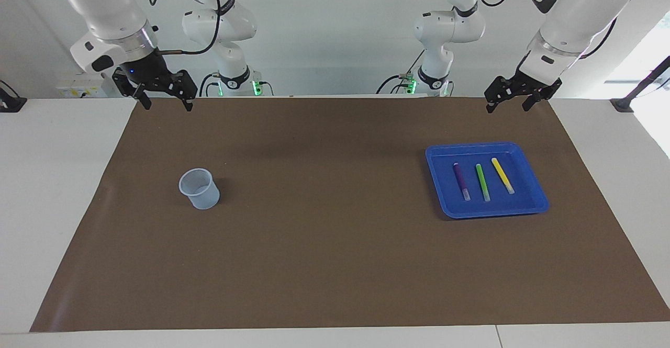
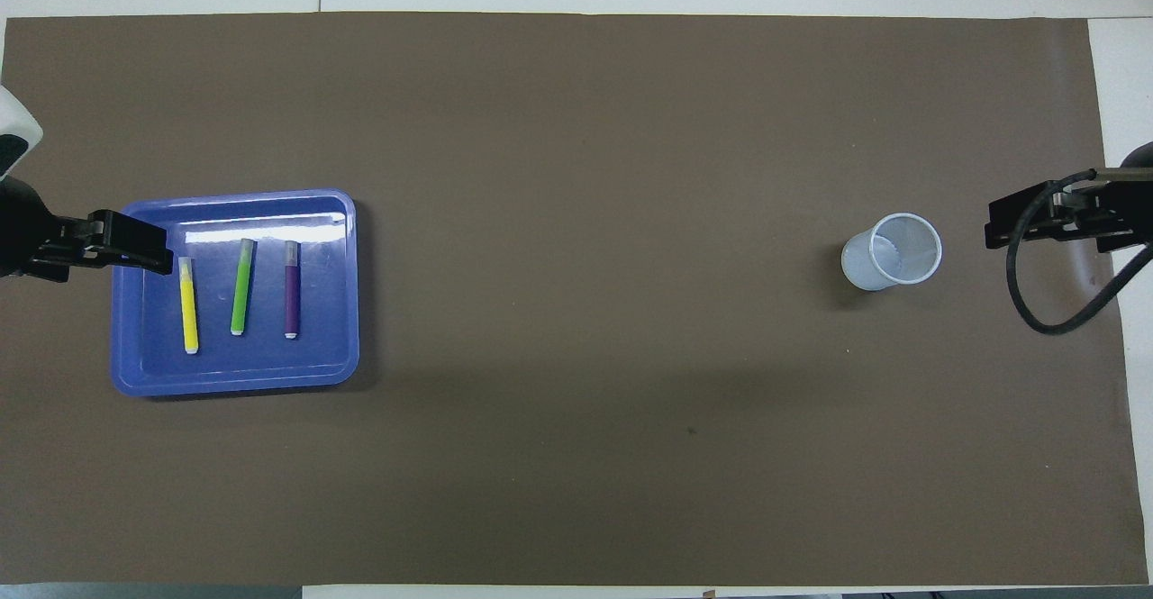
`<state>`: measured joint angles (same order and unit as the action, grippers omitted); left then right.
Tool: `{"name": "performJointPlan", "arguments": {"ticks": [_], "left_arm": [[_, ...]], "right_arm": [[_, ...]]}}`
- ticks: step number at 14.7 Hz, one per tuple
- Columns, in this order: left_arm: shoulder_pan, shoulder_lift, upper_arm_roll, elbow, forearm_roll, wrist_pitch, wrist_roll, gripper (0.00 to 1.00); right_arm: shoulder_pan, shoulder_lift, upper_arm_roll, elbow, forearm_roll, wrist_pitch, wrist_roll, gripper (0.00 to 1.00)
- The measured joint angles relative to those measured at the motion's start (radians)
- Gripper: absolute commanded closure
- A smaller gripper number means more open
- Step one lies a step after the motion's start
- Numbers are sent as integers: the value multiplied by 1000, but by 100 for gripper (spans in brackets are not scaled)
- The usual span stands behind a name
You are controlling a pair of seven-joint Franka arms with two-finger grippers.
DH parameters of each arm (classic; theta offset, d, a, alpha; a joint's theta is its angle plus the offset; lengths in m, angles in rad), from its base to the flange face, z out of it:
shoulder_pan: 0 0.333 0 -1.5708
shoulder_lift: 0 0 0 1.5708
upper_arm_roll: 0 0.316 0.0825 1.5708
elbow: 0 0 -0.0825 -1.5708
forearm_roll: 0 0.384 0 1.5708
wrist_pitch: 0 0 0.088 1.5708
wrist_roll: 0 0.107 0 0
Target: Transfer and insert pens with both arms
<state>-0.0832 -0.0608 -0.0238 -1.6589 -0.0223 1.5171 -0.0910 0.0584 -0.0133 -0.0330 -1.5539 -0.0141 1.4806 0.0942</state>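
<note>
A: Three pens lie in the tray [image 1: 487, 150], side by side, none touching: yellow pen [image 1: 502, 175], green pen [image 1: 482, 182], purple pen [image 1: 461, 181].

B: Order across the tray?

A: Yellow sits toward the left arm's end, green in the middle, purple on the side toward the cup [image 1: 199, 188]. All flat on the tray floor, roughly parallel. Whitish cap ends point away from the robots.

B: Tray position?

A: On the brown mat [image 1: 324, 243], toward the left arm's end of the table. The cup stands upright on the same mat, well apart from the tray, toward the right arm's end. Nothing shows inside the cup.

B: Left gripper [image 1: 515, 101]?

A: Raised, high above the tray. Fingers spread wide, holding nothing. In the overhead view its tip overlaps the tray's corner, but the facing view shows it well above and clear of the tray.

B: Right gripper [image 1: 165, 100]?

A: Raised over the mat at the other end, well apart from the tray, on the cup's side of the table. Fingers spread wide, holding nothing.

B: Contact with any pen?

A: None. Neither gripper touches anything.
</note>
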Motion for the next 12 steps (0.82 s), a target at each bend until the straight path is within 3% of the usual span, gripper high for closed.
{"name": "performJointPlan", "arguments": {"ticks": [12], "left_arm": [[3, -3, 4, -21, 0, 18, 15, 0]], "right_arm": [[0, 0, 0, 0, 0, 0, 0, 0]]}}
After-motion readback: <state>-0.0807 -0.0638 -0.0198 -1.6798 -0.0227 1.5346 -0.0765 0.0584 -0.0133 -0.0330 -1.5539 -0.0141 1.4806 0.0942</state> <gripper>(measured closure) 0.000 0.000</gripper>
